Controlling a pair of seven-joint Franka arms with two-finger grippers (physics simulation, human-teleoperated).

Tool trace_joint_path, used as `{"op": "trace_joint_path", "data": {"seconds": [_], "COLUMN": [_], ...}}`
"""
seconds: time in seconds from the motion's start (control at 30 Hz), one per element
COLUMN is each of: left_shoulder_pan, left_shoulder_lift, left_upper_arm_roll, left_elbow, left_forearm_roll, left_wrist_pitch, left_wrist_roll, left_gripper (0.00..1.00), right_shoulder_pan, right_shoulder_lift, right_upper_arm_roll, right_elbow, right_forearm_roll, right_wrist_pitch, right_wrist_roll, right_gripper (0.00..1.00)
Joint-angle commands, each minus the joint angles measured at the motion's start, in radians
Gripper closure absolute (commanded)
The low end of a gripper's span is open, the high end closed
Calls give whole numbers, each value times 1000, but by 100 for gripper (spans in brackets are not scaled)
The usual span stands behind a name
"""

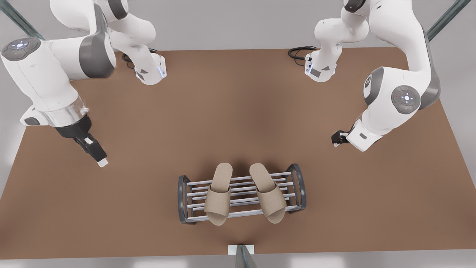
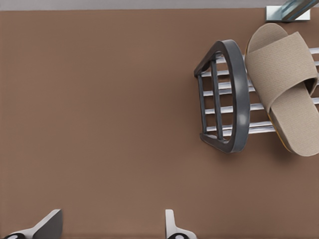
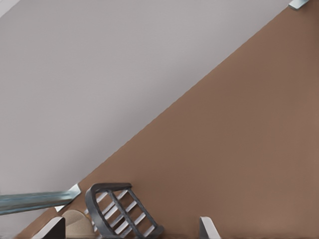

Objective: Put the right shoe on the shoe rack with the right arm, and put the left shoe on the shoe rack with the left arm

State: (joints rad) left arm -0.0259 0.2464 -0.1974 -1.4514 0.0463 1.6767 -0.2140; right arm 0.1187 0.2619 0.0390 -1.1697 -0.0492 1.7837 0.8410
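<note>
Shoes both on the shoe rack (image 1: pixel 297 184) at lower middle: right shoe (image 1: pixel 219 193), left shoe (image 1: pixel 268 193). Job looks done. Left gripper (image 2: pixel 112 226) and right gripper (image 3: pixel 132 229) wide open, holding nothing.

Soft even light, perhaps overhead.

no legible text, labels, brands or numbers are appearing on any surface. small markings are showing on the arm bases (image 1: pixel 150 72), but nothing there is readable.
</note>
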Motion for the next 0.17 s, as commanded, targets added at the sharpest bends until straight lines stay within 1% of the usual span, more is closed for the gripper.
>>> {"op": "trace_joint_path", "data": {"seconds": [0.0,0.03,0.07,0.1,0.13], "left_shoulder_pan": [0,0,0,-2,-2], "left_shoulder_lift": [-1,-1,-1,-1,-1], "left_upper_arm_roll": [0,0,0,0,0], "left_elbow": [-1,-3,-4,-4,-4], "left_forearm_roll": [1,1,1,1,1], "left_wrist_pitch": [-2,-2,-2,-2,-2], "left_wrist_roll": [-41,-41,-41,-41,-41], "left_gripper": [0,0,0,0,0], "right_shoulder_pan": [-43,-138,-171,-205,-206], "right_shoulder_lift": [-35,-127,-158,-153,-144], "right_upper_arm_roll": [1,47,77,137,151], "right_elbow": [-94,-281,-340,-328,-320], "right_forearm_roll": [48,51,49,49,52], "right_wrist_pitch": [-184,-110,-104,-107,-106], "right_wrist_roll": [-712,-804,-826,-827,-827], "right_gripper": [0,0,0,0,0]}}
